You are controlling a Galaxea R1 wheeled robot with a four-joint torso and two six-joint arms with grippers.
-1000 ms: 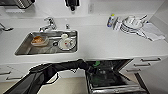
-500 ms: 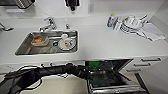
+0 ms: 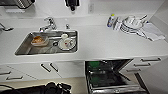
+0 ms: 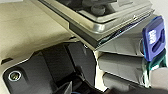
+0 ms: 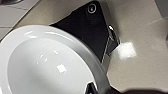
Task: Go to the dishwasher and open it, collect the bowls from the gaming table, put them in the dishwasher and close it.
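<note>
The dishwasher [image 3: 113, 88] stands open below the counter with its door lowered. A small green bowl [image 3: 96, 65] sits at the back of the rack. My left arm is drawn back at the lower left of the head view, with its gripper [image 3: 61, 88] dark and unclear. In the left wrist view the grey edge of the dishwasher door [image 4: 100, 27] runs close by. A large white bowl [image 5: 47, 67] hangs over the beige floor in the right wrist view, with my right gripper [image 5: 91, 88] shut on its rim. The gaming table is out of view.
The steel sink [image 3: 25, 50] holds an orange-brown dish [image 3: 38, 40] and white dishes [image 3: 66, 43]. A rack of white dishes [image 3: 132, 23] stands at the counter's right end. Drawers [image 3: 147, 62] flank the dishwasher. A blue plastic piece [image 4: 153, 37] shows beside the door.
My left arm has pulled back from the dishwasher rack toward the lower left. The green bowl stays in the rack.
</note>
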